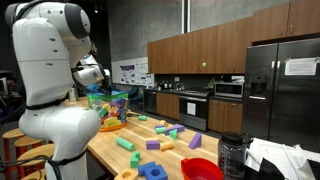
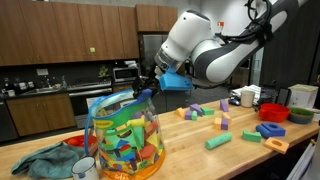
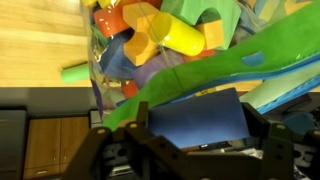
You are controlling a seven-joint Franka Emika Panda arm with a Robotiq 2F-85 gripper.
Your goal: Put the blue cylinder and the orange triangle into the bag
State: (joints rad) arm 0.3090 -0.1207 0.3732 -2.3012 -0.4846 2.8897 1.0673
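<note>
This is a kitchen, probably a shared one in a workplace. Brown wooden wall cabinets [image 1: 200, 48] run along the back wall, with matching lower cabinets [image 2: 40, 113] under a dark counter. There is a tall stainless steel refrigerator [image 1: 282, 85], a microwave [image 1: 229, 88] and a built-in oven [image 1: 195, 108]. Printed posters [image 1: 130, 72] hang on the grey wall. A long wooden desk [image 2: 190, 155] stands in the middle like a kitchen island.
</note>
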